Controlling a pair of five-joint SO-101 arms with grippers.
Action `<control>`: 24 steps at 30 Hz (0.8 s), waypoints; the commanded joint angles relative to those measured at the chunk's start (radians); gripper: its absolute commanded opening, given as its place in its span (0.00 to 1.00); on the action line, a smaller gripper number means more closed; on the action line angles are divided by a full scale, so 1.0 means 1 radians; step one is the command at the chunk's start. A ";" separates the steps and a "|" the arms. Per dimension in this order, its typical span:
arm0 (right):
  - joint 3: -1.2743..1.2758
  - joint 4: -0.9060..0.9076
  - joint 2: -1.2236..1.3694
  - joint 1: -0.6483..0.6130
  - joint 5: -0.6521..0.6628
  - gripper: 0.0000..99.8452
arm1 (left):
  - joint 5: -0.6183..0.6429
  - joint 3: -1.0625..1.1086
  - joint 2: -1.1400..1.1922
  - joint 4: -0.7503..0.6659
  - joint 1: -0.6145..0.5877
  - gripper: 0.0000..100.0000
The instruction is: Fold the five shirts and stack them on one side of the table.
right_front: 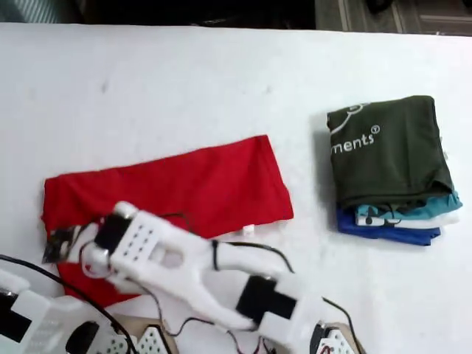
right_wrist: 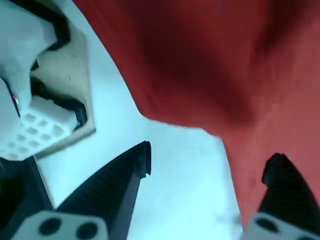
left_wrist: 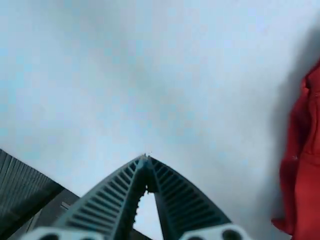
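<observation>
A red shirt (right_front: 184, 184) lies spread flat on the white table (right_front: 147, 81), left of the middle. My right arm stretches from the front edge across the shirt's near-left part. Its gripper (right_front: 65, 243) hangs over the shirt's left corner. In the right wrist view that gripper (right_wrist: 210, 157) is open, one finger over bare table and the other over the red shirt (right_wrist: 225, 60). My left gripper (left_wrist: 146, 159) is shut on nothing above bare table, with the red shirt (left_wrist: 302, 165) off to one side. A stack of folded shirts (right_front: 387, 147), dark green on top, sits at the right.
Under the green shirt show teal, white and blue layers (right_front: 398, 221). My left arm's body (right_front: 29, 317) sits at the front left corner. Cables and the arm bases (right_front: 147, 339) crowd the front edge. The table's far edge meets a dark floor.
</observation>
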 commanded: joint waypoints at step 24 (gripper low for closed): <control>-0.617 0.022 0.575 -0.076 -0.133 0.02 | -0.032 -0.035 -0.044 -0.005 -0.033 0.03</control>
